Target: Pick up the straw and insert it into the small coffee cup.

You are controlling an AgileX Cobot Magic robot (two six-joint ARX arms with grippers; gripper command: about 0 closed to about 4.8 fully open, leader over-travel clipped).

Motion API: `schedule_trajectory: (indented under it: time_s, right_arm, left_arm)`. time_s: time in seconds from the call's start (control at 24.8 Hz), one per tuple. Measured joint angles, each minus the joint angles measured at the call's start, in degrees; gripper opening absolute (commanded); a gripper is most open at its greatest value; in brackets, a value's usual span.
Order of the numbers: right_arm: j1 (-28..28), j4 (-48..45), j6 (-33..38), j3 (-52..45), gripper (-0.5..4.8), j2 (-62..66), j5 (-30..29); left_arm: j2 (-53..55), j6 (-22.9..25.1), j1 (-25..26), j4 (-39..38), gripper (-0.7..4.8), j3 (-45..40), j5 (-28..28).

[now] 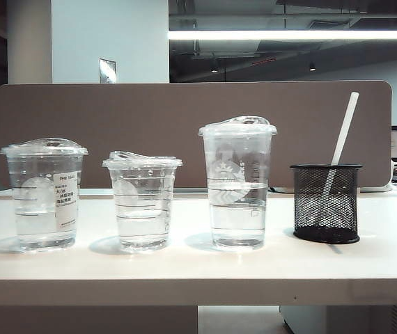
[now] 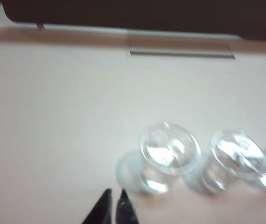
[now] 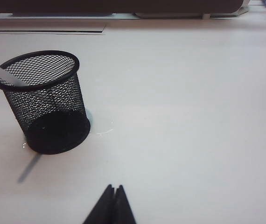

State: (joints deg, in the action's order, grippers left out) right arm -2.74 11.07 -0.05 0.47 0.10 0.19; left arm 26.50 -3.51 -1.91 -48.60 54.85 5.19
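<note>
The white straw [image 1: 345,129] stands tilted in a black mesh holder [image 1: 326,203] at the right of the table; the right wrist view shows a piece of the straw [image 3: 2,74] at the holder's rim [image 3: 36,70]. The small coffee cup [image 1: 143,202] stands second from the left, lidded, with water in it. In the blurred left wrist view it seems to be the second lid [image 2: 238,155]. My left gripper [image 2: 114,192] hovers short of the cups, its tips a narrow gap apart and empty. My right gripper [image 3: 114,186] is shut and empty, short of the holder. Neither gripper shows in the exterior view.
A dome-lidded cup with a white label [image 1: 44,195] stands at the far left, seen from above as the cup [image 2: 170,149] nearest my left gripper. The tallest cup [image 1: 237,184] stands between the small cup and the holder. A brown partition [image 1: 191,132] runs behind the white table [image 1: 198,268].
</note>
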Motion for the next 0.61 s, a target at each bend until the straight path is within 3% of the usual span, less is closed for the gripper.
schedule_trajectory:
  time_s: [0.08,0.16,0.2,0.32,0.4,0.61]
  right_arm:
    - [0.0,0.0,0.0,0.0,-0.01,0.0,0.0]
    - [0.0,0.0,0.0,0.0,-0.01,0.0,0.0]
    - [0.0,0.0,0.0,0.0,-0.01,0.0,0.0]
    - [0.0,0.0,0.0,0.0,-0.01,0.0,0.0]
    - [0.0,0.0,0.0,0.0,-0.01,0.0,0.0]
    - [0.0,0.0,0.0,0.0,-0.01,0.0,0.0]
  left_arm:
    - [-0.4,0.0,-1.7,-14.5,0.19,8.4,0.5]
    - [-0.4,0.0,-3.0,-24.3,0.18,13.8,1.1]
    - [-0.9,0.0,-3.9,-31.3,0.18,18.3,3.7]
    - [-5.2,4.6,-5.0,-33.4,0.18,25.2,18.9]
    - [-8.3,7.1,-4.9,-33.4,0.18,27.5,22.6]
    - [-14.8,7.8,-5.0,-33.5,0.18,28.4,22.8]
